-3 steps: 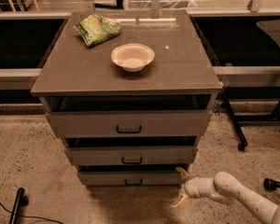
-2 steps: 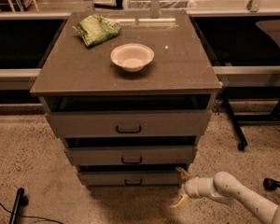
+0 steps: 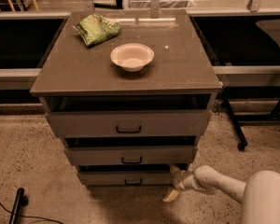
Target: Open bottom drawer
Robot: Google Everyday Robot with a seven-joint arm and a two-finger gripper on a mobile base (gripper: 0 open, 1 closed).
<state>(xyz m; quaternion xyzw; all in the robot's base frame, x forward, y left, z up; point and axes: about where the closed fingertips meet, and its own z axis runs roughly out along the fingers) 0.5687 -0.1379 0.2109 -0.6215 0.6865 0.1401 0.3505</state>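
Camera view: the grey-brown, flat-fronted bottom drawer (image 3: pixel 107 178) with its small black bar handle (image 3: pixel 133 182) was seen lowest in the grey-brown three-drawer cabinet (image 3: pixel 177 69). The white-armed two-finger gripper (image 3: pixel 173 184) was placed at the cabinet's lower right corner, just beside that drawer's right end, jaws spread wide with nothing held. A white round bowl (image 3: pixel 132 56) and a green crumpled bag (image 3: pixel 97 29) were set on the cabinet's top.

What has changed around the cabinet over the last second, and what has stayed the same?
The gripper has edged slightly left, at the right end of the bottom drawer, fingers spread, gripping nothing visibly. That drawer, the middle drawer, the top drawer, the bowl and the green bag stayed put.
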